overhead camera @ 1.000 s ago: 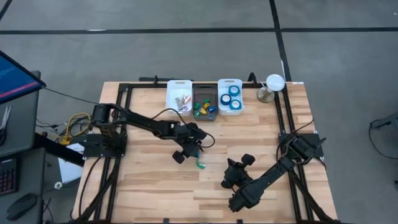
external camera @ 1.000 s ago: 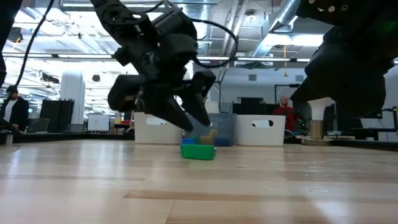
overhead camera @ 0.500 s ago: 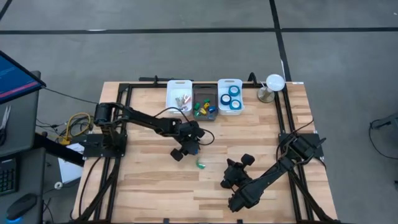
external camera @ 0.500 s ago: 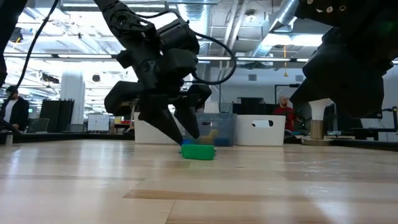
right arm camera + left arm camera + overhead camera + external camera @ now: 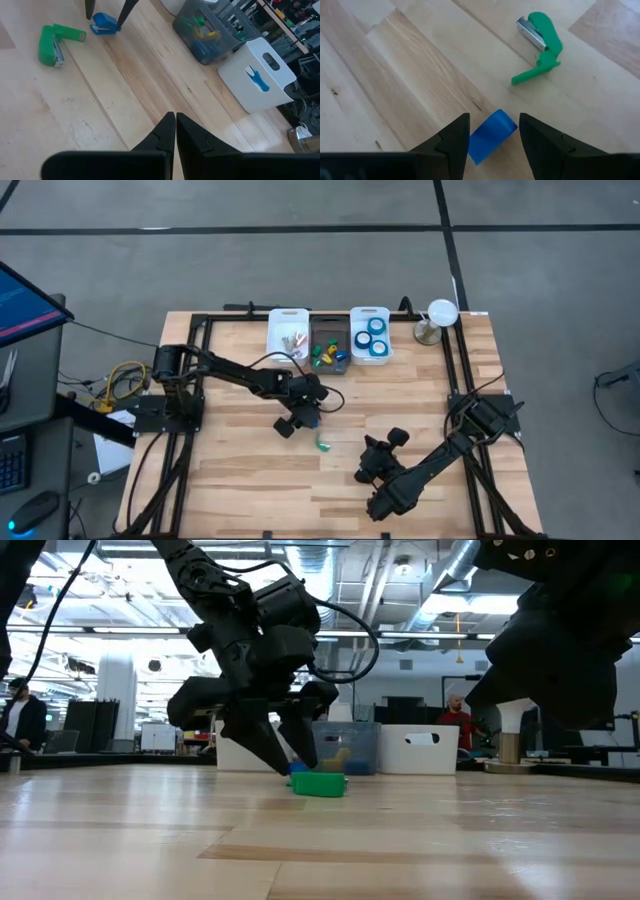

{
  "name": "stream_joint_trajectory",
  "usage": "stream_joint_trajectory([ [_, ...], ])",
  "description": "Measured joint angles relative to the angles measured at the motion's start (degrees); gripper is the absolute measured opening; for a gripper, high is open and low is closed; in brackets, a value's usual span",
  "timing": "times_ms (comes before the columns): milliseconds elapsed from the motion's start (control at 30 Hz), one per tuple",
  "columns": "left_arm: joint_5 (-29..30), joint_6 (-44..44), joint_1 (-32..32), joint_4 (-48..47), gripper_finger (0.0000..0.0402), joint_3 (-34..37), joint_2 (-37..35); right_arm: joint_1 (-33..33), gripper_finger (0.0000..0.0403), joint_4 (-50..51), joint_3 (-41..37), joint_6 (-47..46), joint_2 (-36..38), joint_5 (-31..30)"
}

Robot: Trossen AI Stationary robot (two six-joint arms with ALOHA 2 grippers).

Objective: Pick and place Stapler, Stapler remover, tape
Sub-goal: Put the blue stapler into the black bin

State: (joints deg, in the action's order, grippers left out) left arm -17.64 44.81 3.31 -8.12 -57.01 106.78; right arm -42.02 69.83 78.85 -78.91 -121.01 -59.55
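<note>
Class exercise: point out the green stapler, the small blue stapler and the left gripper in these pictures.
green stapler (image 5: 543, 26): left wrist view, on its green top.
blue stapler (image 5: 491, 134): left wrist view, on its blue top.
left gripper (image 5: 495, 137): left wrist view, midway between its open fingertips.

Hiding most of the small blue stapler (image 5: 300, 769) behind the green stapler (image 5: 319, 784) in the low view. Cutting off the blue stapler's near end between the left gripper (image 5: 492, 136) fingers. Leaving the white bin (image 5: 288, 335) contents too small to identify from above.
</note>
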Motion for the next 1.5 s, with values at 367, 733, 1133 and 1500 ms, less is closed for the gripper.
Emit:
stream_joint_trajectory([
  [367,3.03,4.67,-0.02,-0.73,0.0163,0.0,0.74,0.0,0.0008,-0.27,0.0,-0.02,0.0,-0.02],
  [733,2.56,2.43,-1.42,-0.72,0.0158,-0.11,1.44,0.0,0.0008,-0.49,0.0,-0.02,0.0,-0.02],
  [1133,1.76,0.1,-1.48,-1.47,0.005,-0.02,1.44,0.0,0.0008,-1.01,0.02,-0.02,0.0,-0.03],
  [1500,1.93,-0.78,-1.49,-1.1,0.0063,0.02,1.43,0.15,0.0008,-1.91,0.02,1.09,0.0,-0.15],
])
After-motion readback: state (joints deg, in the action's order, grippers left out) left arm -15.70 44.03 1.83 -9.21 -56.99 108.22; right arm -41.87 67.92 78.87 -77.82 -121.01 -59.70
